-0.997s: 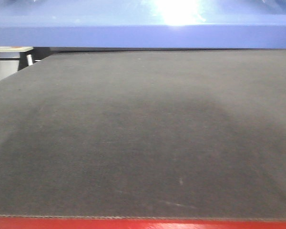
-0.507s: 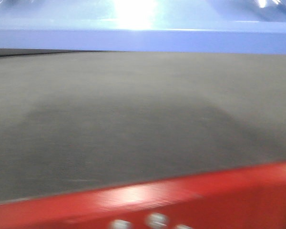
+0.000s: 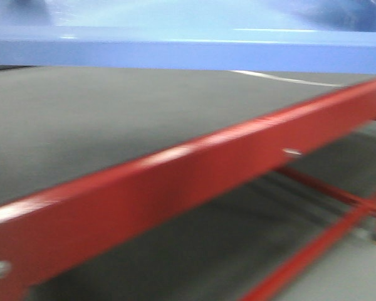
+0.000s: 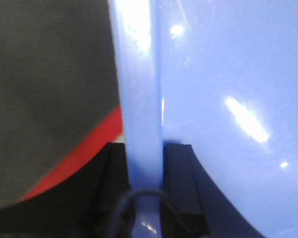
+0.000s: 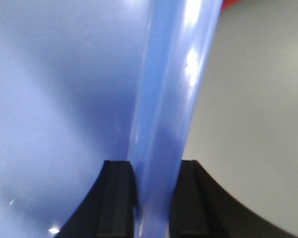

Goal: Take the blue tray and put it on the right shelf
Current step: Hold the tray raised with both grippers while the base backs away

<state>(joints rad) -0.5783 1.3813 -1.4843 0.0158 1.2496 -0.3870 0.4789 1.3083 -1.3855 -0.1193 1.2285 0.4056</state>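
The blue tray (image 3: 188, 44) fills the top of the front view, held up above the dark mat-topped table. My left gripper (image 4: 145, 168) is shut on the blue tray's (image 4: 228, 89) left rim, one black finger on each side. On the opposite rim of the blue tray (image 5: 54, 89), my right gripper (image 5: 154, 183) is shut the same way, with the rim standing between its fingers. The right shelf is out of view.
The table's red front rail (image 3: 175, 182) runs slanted across the front view, with the dark mat (image 3: 81, 119) above it and red legs and braces (image 3: 326, 232) below right. Grey floor (image 5: 253, 124) lies under the right gripper.
The front view has swung: the red table rail has risen and tilted across the frame, and the floor and legs below it have come into sight. The tray stays at the top.
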